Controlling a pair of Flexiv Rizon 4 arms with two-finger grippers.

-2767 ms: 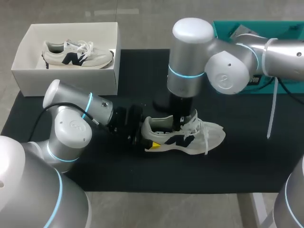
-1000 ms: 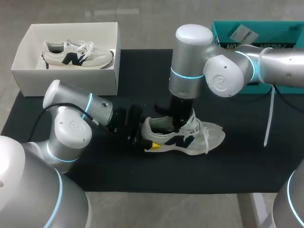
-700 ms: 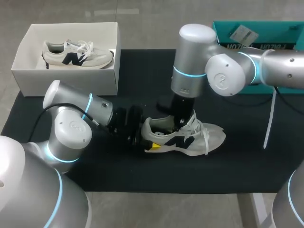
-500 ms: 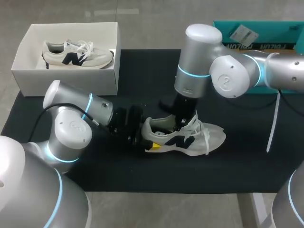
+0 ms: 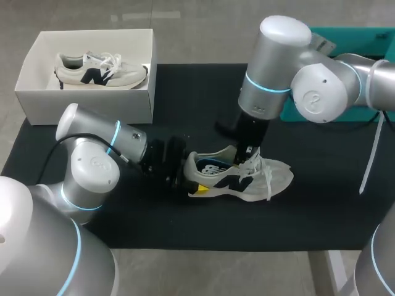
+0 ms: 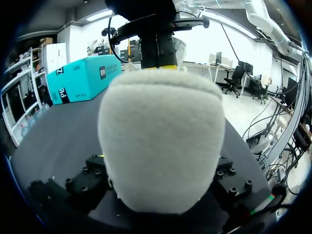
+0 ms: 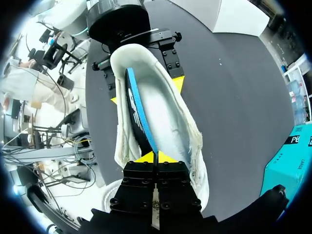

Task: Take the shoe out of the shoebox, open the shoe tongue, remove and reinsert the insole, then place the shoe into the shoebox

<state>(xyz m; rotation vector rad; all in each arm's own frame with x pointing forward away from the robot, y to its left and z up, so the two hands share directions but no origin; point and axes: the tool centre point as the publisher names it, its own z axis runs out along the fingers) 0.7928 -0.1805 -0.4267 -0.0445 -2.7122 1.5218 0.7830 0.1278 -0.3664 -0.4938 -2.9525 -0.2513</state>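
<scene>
A grey-white sneaker [image 5: 247,179] with a navy side mark lies on the black mat [image 5: 185,228], toe pointing right. My left gripper [image 5: 196,177] has its fingers on both sides of the heel [image 6: 161,141], one yellow tip against each side. My right gripper [image 5: 245,154] hangs over the shoe's opening, shut on the side edge of the insole [image 7: 139,114]. The blue-edged insole stands tilted on edge inside the shoe [image 7: 165,102], pinched between the yellow tips of the right gripper [image 7: 156,157]. Its printed top [image 5: 213,166] shows in the opening.
A white shoebox [image 5: 37,98] at the mat's back left holds a second matching sneaker [image 5: 99,71]. A teal box [image 5: 358,38] stands at the back right, partly behind my right arm. Laces trail loose over the toe.
My right gripper closed on the insole and rose to the right, tilting the insole up inside the shoe. The left arm and the shoe stayed put.
</scene>
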